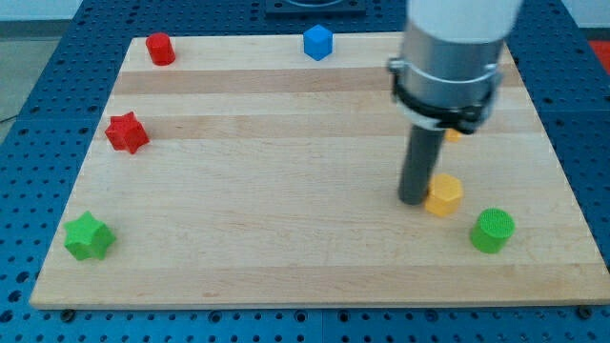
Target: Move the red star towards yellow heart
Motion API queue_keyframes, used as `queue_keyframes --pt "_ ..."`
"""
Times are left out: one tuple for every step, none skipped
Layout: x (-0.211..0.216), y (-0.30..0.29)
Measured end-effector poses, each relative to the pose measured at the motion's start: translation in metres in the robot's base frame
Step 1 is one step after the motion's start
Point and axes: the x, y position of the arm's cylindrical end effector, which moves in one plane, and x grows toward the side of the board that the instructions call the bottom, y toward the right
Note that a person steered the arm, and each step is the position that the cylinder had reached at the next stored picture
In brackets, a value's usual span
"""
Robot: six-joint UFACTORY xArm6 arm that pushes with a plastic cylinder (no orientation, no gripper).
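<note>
The red star (126, 132) lies near the board's left edge, in the upper half. My tip (413, 200) is far from it, at the right of the board, touching or just beside the left side of a yellow hexagonal block (444, 194). A second small yellow piece (455, 135) peeks out from behind the arm just above; most of it is hidden. I cannot tell whether that second one is the heart.
A red cylinder-like block (159, 48) sits at the top left, a blue cube (317, 42) at the top middle, a green star (88, 236) at the bottom left, and a green cylinder (492, 231) at the bottom right. The wooden board (286, 238) rests on a blue perforated table.
</note>
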Motion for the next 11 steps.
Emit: queue_keyframes --pt "0.000 0.029" --pt "-0.001 0.027" --pt "-0.016 0.017" --pt "-0.019 0.005" --pt "-0.019 -0.075" --pt "-0.012 -0.173" --pt "-0.011 -0.282" --pt "-0.026 -0.381" --pt "-0.044 -0.429" --pt "-0.059 -0.430" --pt "-0.094 -0.403"
